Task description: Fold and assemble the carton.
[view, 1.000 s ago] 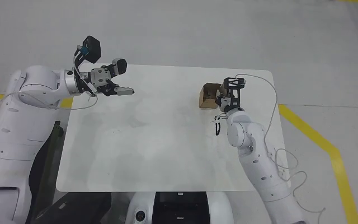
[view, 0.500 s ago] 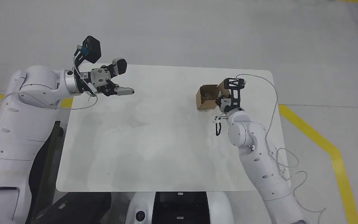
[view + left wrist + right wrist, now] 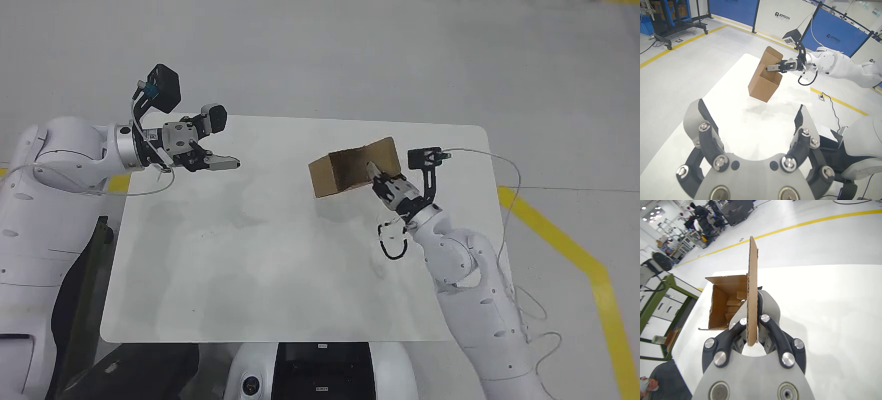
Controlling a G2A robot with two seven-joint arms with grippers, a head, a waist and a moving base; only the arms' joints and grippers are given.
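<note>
**Mid-assembly:** the right tool (image 3: 770, 67) pinches one tall flap (image 3: 752, 285) of the brown carton (image 3: 350, 168), fingers (image 3: 770, 308) pressed together on either face of the cardboard. It holds the box tilted in the air over the far right part of the white worktop (image 3: 250, 260). A shadow (image 3: 762, 108) under the box in the left wrist view suggests it hangs clear of the surface rather than resting on it. The left tool (image 3: 218, 140) hovers over the worktop's far left edge, spread wide & holding nothing, well apart from the carton.

**Step in hand, as judged:** the body is already squared up, and one end seems folded in, w/ overlapping panels showing at the far end of the interior in the right wrist view. The open mouth faces the right tool, its other flaps standing out unfolded. This looks like a re-positioning stage btwn closing one end & the other.

**Next move:** it prob. calls for a second point of support. Either the carton goes down on the worktop, closed end below, or the left tool comes across to steady a wall. A single pinch on a thin flap gives little control, and the flap could bend at its crease.

**Hard to make out:**
- whether the inner panels are locked or just lying loose
- the outer face of the closed end
- exactly where the right tool bites, since the flap's own edge covers the contact
- how many flaps stand at the open mouth
</note>
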